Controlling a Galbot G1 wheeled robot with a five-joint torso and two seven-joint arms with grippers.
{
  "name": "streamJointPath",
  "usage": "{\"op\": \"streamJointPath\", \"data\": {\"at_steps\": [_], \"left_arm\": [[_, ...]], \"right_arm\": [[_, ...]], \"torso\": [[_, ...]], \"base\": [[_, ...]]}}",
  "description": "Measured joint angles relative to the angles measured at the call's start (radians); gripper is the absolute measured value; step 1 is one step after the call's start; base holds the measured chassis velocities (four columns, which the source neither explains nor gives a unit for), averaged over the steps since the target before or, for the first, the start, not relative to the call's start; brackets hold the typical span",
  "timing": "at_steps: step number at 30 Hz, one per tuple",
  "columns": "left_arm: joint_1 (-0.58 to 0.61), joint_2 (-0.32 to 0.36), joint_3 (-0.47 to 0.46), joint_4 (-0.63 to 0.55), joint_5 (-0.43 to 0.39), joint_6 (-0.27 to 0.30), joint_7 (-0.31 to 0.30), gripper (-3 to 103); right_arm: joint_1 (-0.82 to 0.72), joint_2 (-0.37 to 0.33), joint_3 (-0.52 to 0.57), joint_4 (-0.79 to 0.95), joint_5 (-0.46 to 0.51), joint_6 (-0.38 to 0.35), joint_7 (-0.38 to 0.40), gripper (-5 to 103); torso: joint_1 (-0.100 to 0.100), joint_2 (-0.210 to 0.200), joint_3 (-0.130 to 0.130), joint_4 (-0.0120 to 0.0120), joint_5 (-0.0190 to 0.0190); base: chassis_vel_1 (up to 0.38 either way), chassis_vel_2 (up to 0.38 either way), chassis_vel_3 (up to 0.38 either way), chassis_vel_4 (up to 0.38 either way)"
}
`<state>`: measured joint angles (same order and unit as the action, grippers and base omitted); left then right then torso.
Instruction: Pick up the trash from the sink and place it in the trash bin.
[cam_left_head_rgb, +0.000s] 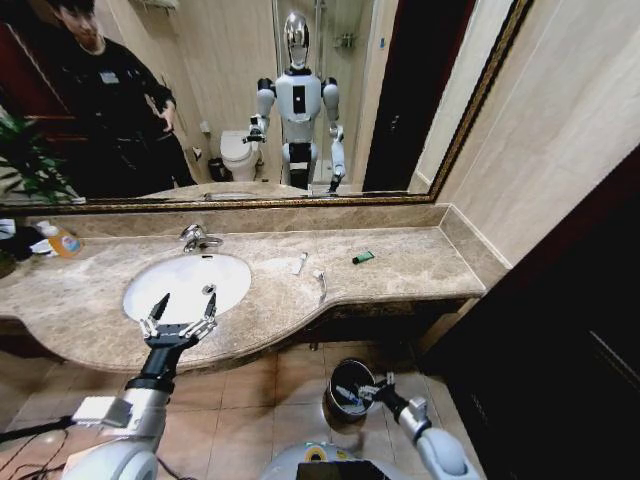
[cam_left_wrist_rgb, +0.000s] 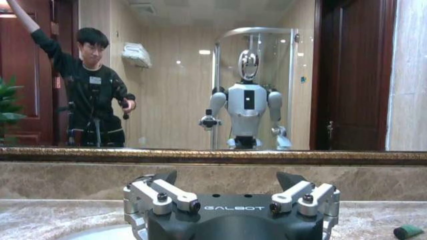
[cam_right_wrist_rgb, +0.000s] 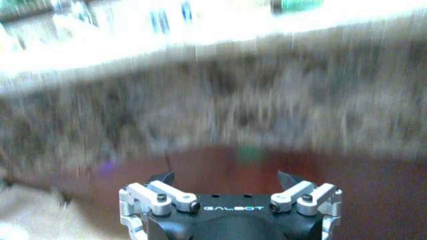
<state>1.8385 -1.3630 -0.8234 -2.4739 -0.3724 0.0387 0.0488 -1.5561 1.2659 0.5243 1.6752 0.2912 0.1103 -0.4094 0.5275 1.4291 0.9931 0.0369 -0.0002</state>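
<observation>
Three bits of trash (cam_left_head_rgb: 318, 282) lay on the worktop (cam_left_head_rgb: 420, 265) beside the sink (cam_left_head_rgb: 140, 290). Our left hand (cam_left_head_rgb: 179, 315) hovered open over the sink; our right hand (cam_left_head_rgb: 372, 392) stood open above the bin (cam_left_head_rgb: 345, 378). Next, we judged, another pickup.

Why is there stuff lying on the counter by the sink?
Those bits look out of place: a small white tube, a white toothbrush and a tiny green packet lie loose on the counter, right of the sink. The trash bin sits on the floor below.

Sink (cam_left_head_rgb: 190, 282) left on counter (cam_left_head_rgb: 420, 265); trash bin (cam_left_head_rgb: 350, 388) apparently below, right.
</observation>
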Motion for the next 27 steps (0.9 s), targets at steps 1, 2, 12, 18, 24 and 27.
{"op": "streamJointPath", "data": {"at_steps": [1,2,12,18,24,27], "left_arm": [[0.0,0.0,0.0,0.0,0.0,0.0,0.0,100],[0.0,0.0,0.0,0.0,0.0,0.0,0.0,100],[0.0,0.0,0.0,0.0,0.0,0.0,0.0,100],[0.0,0.0,0.0,0.0,0.0,0.0,0.0,100],[0.0,0.0,0.0,0.0,0.0,0.0,0.0,100],[0.0,0.0,0.0,0.0,0.0,0.0,0.0,100]], "right_arm": [[-0.011,-0.004,0.008,0.054,0.015,-0.006,0.002,100],[-0.019,-0.007,0.012,0.093,0.03,-0.013,0.004,100],[-0.05,-0.003,-0.006,0.353,0.085,-0.089,0.01,100],[0.003,0.019,-0.038,0.397,0.07,-0.159,0.019,100],[0.117,0.034,-0.088,0.394,0.054,-0.242,0.055,100],[0.166,0.032,-0.123,0.385,0.052,-0.278,0.087,100]], "torso": [[0.0,0.0,0.0,0.0,0.0003],[0.0,0.0,0.0,-0.0001,0.0003],[0.0,0.0,0.0,-0.0001,0.0],[0.0,0.0,0.0,-0.0001,0.0001],[0.0,0.0,0.0,0.0,0.0001],[0.0,0.0,0.0,0.0,0.0001]], "base": [[0.0,0.0,0.0,0.0],[0.0,0.0,0.0,0.0],[0.0,0.0,0.0,0.0],[0.0,0.0,0.0,0.0],[0.0,0.0,0.0,0.0],[0.0,0.0,0.0,0.0]]}}
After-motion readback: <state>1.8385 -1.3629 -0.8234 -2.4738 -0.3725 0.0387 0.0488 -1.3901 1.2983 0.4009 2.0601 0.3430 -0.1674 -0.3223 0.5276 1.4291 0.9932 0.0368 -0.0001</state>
